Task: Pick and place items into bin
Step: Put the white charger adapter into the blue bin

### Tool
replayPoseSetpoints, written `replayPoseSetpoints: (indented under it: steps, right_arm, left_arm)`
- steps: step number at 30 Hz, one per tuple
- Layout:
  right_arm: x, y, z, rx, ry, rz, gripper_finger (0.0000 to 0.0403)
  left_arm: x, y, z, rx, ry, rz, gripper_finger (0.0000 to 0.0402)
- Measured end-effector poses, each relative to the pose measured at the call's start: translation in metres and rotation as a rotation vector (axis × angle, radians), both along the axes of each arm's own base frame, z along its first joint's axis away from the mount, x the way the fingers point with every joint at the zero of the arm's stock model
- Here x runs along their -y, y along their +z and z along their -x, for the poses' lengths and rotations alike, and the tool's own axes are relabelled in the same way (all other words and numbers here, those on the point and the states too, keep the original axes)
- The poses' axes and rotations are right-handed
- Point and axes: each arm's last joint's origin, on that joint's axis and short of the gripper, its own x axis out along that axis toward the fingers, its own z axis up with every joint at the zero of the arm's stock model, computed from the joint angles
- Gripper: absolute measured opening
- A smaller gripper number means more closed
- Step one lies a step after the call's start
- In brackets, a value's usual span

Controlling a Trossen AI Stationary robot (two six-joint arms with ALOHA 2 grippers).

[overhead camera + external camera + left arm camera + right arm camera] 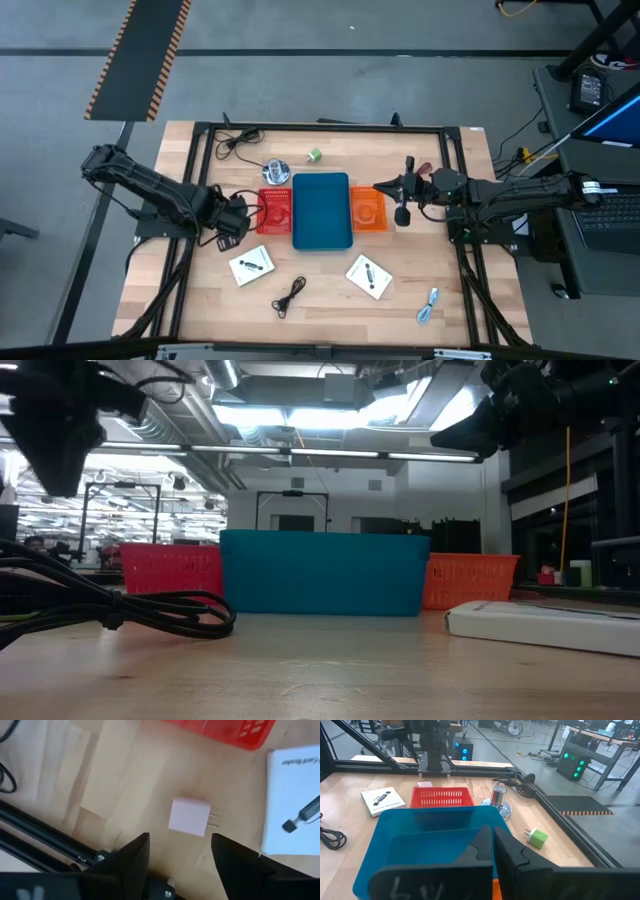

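Observation:
My left gripper (180,851) is open and points down at the table, left of the red basket. A pale block (190,816) with two metal prongs lies flat on the wood just ahead of its fingertips, untouched. My right gripper (493,845) is shut and empty. It hovers by the right rim of the blue bin (322,210), over the orange basket (367,209). Two white cards (251,266) (368,277), a black coiled cable (290,295) and a blue-white cable (429,305) lie near the front edge. The green cube (314,155) sits behind the bin.
The red basket (274,210) stands against the bin's left side. A shiny silver round object (276,172) sits behind it, and another black cable (235,140) lies at the far left. A black frame rail (45,845) runs close to my left gripper.

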Motion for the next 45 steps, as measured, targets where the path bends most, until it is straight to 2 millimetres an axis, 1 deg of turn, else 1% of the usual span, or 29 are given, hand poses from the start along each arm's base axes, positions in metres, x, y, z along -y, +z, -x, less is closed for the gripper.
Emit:
replayPoseSetpoints:
  steps: [8, 12, 15, 19, 24, 35, 40, 45]
  right_arm:
    - [0.0, 0.0, 0.0, 0.0, 0.0, 0.0, 0.0]
    - [0.0, 0.0, 0.0, 0.001, 0.0, 0.0, 0.0]
    - [0.0, 0.0, 0.0, 0.001, 0.0, 0.0, 0.0]
    - [0.0, 0.0, 0.0, 0.001, 0.0, 0.0, 0.0]
    - [0.0, 0.0, 0.0, 0.001, 0.0, 0.0, 0.0]
    - [0.0, 0.0, 0.0, 0.0, 0.0, 0.0, 0.0]
    - [0.0, 0.0, 0.0, 0.0, 0.0, 0.0, 0.0]
    - [0.0, 0.0, 0.0, 0.0, 0.0, 0.0, 0.0]
  left_arm:
    - [0.008, -0.033, 0.006, 0.019, -0.064, -0.007, 0.0201]
    - [0.008, -0.039, 0.008, 0.024, -0.076, -0.035, 0.0201]
    - [0.008, -0.042, 0.009, 0.018, -0.054, -0.036, 0.02]
    - [0.009, -0.05, 0.01, 0.027, -0.034, 0.009, 0.02]
    - [0.011, -0.061, 0.006, 0.088, -0.082, 0.039, 0.02]
    - [0.007, -0.071, 0.013, 0.046, -0.074, 0.013, 0.0201]
    - [0.006, -0.071, 0.013, 0.057, -0.073, -0.015, 0.0201]
    - [0.007, -0.071, 0.013, 0.043, -0.074, 0.021, 0.0201]
